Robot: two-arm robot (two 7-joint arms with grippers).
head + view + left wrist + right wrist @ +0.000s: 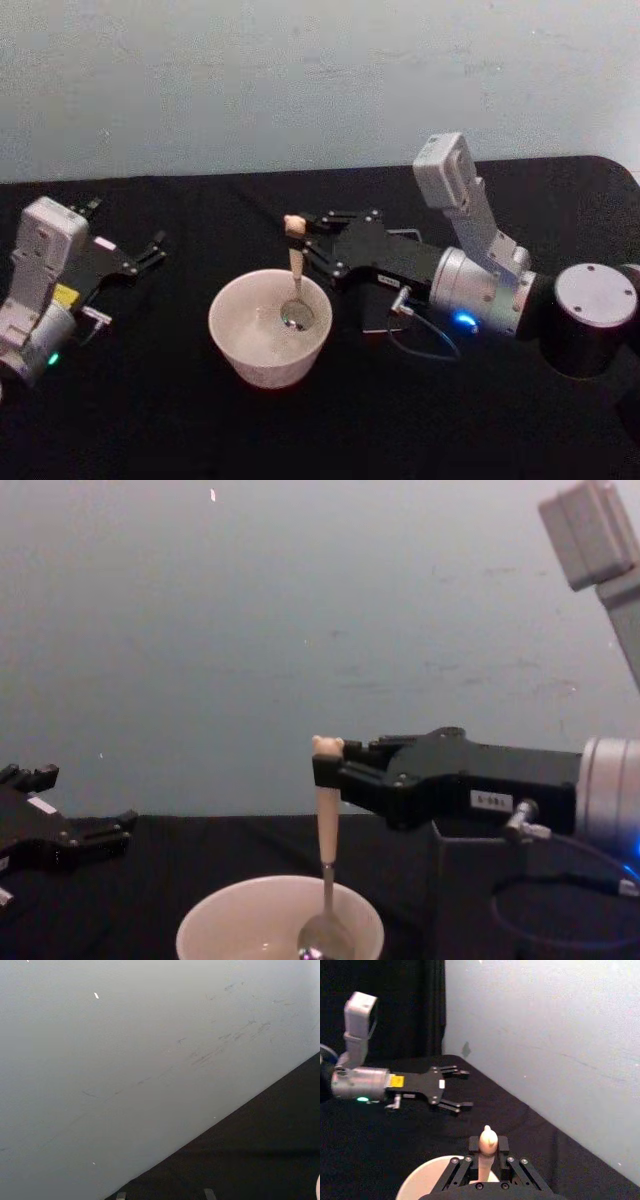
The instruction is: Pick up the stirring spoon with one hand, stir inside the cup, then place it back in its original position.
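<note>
the right hand point(306, 238) is clenched on the stirring spoon point(296, 285), its fingers pinching the cream handle just under the bear head. the spoon stands nearly upright, its metal bowl down inside the cup point(265, 370), which sits on the black worktop point(150, 420). the left hand point(465, 1090) hangs on the left, well apart from the cup, fingers spread and grasping nothing. the dark holder box point(460, 880) stands just beside the cup, beneath the right hand, which covers most of it from above. whether the spoon's bowl touches the cup's floor cannot be told.
</note>
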